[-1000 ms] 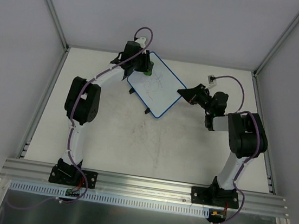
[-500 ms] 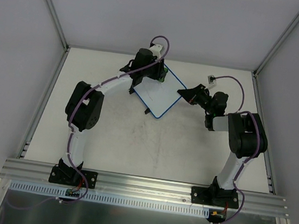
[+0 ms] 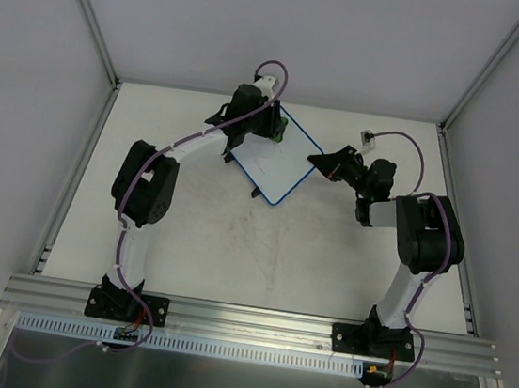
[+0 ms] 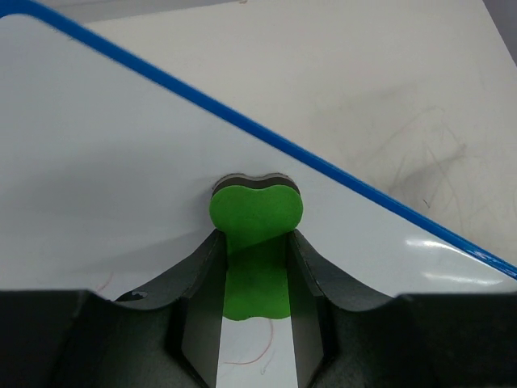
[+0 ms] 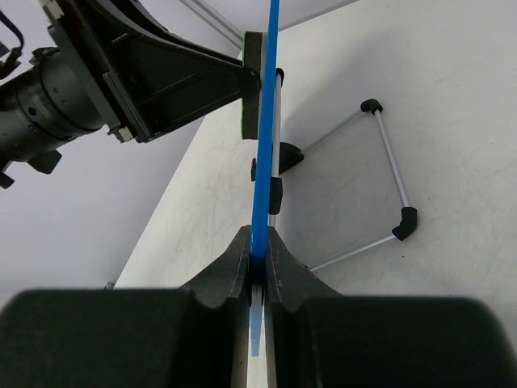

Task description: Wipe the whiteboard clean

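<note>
Pinching the whiteboard (image 3: 278,168) by its rim at the far middle of the surface (image 3: 234,248), the right end effector (image 5: 258,257) steadied it against the left end effector (image 4: 254,246), clamped on the eraser (image 4: 256,212); hard pressure there likely risked slipping that thin grip.

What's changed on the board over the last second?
The left fingers, gripping the eraser, swept right along the far edge of the board, and some faint scribbles remain. A few faint red marks show in the left wrist view. The right fingers stayed clamped on the board's edge; the board didn't shift.
</note>
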